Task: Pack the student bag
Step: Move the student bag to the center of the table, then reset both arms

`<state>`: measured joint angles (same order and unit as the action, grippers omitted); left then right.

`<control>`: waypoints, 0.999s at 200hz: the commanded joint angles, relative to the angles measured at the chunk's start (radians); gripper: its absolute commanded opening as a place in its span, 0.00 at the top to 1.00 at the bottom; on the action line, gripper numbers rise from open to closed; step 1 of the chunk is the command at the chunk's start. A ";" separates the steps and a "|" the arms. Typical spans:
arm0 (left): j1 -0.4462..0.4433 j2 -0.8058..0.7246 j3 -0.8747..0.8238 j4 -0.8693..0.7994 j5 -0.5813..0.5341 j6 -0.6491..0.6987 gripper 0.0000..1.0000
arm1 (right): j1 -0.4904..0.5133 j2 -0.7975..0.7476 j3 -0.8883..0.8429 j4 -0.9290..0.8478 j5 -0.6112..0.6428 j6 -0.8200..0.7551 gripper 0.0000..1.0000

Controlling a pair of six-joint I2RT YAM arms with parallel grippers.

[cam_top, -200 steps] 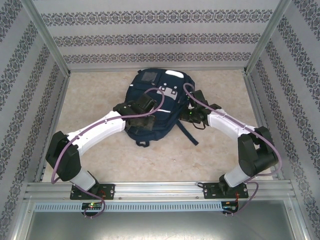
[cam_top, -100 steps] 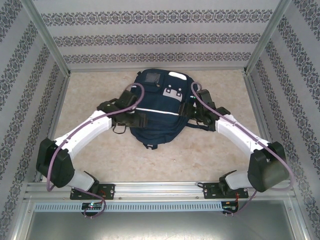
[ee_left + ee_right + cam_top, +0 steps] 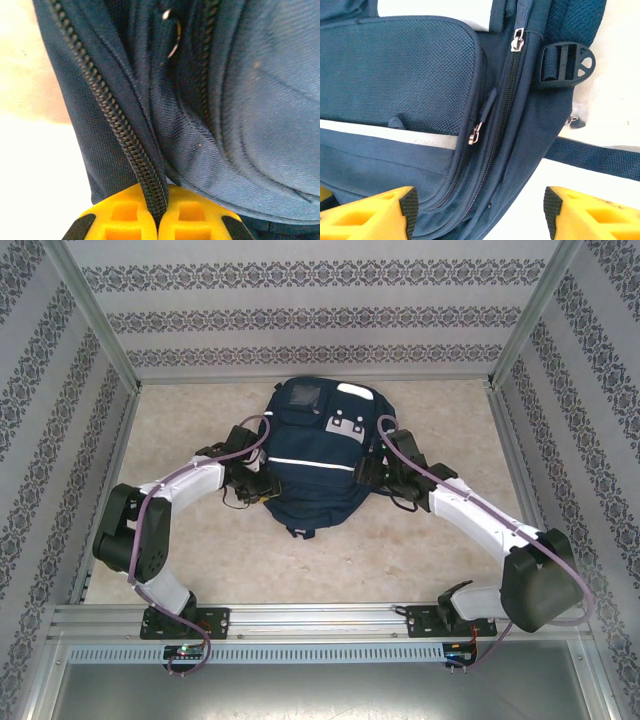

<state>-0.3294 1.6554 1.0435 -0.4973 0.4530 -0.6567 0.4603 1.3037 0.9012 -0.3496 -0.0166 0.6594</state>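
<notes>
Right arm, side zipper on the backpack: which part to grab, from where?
Probably the metal pull on the long zipper, beside the black buckle. It lies flat along the teeth, so advance the open right gripper along the side of the backpack, fingers straddling the track.

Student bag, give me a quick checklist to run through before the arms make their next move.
1. Left gripper hold: shut on the student bag, pinching a zipper track. Ok.
2. Right gripper readiness: open, jaws astride the bag's side edge. Ok.
3. Bag seating: lying flat on the table, between the two arms. Ok.
4. Opening for packing: the zip below the zipper pull looks closed. Not ok.
5. What is inside the bag: cannot tell.
</notes>
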 commanded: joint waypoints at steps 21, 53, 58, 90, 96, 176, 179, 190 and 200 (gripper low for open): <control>-0.096 -0.067 -0.081 0.055 -0.001 -0.057 1.00 | -0.026 -0.059 -0.022 -0.031 0.053 -0.010 0.24; -0.188 -0.220 -0.241 0.051 -0.053 -0.140 1.00 | -0.058 -0.078 -0.018 -0.041 0.060 -0.038 0.19; -0.205 -0.247 -0.260 0.033 -0.071 -0.145 1.00 | -0.065 -0.081 -0.019 -0.043 0.063 -0.042 0.17; -0.232 -0.390 -0.347 -0.057 -0.127 -0.153 1.00 | -0.100 -0.108 -0.009 -0.056 0.069 -0.081 0.02; -0.231 -0.408 -0.347 -0.075 -0.141 -0.149 0.97 | -0.106 -0.116 -0.006 -0.058 0.071 -0.093 0.02; -0.109 -0.442 0.027 -0.343 -0.502 0.033 0.00 | -0.162 -0.351 -0.131 0.040 0.231 -0.358 0.02; -0.097 -0.442 0.038 -0.343 -0.522 0.040 0.00 | -0.163 -0.359 -0.145 0.049 0.244 -0.370 0.02; -0.050 -0.444 0.064 -0.332 -0.605 0.061 0.00 | -0.166 -0.391 -0.195 0.105 0.284 -0.417 0.02; -0.002 -0.438 0.080 -0.317 -0.674 0.079 0.00 | -0.167 -0.418 -0.261 0.186 0.299 -0.475 0.02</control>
<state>-0.4198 1.2266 1.0805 -0.7490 0.0082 -0.6659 0.3004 0.9337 0.7525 -0.3069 0.1810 0.3508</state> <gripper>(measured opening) 0.996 0.982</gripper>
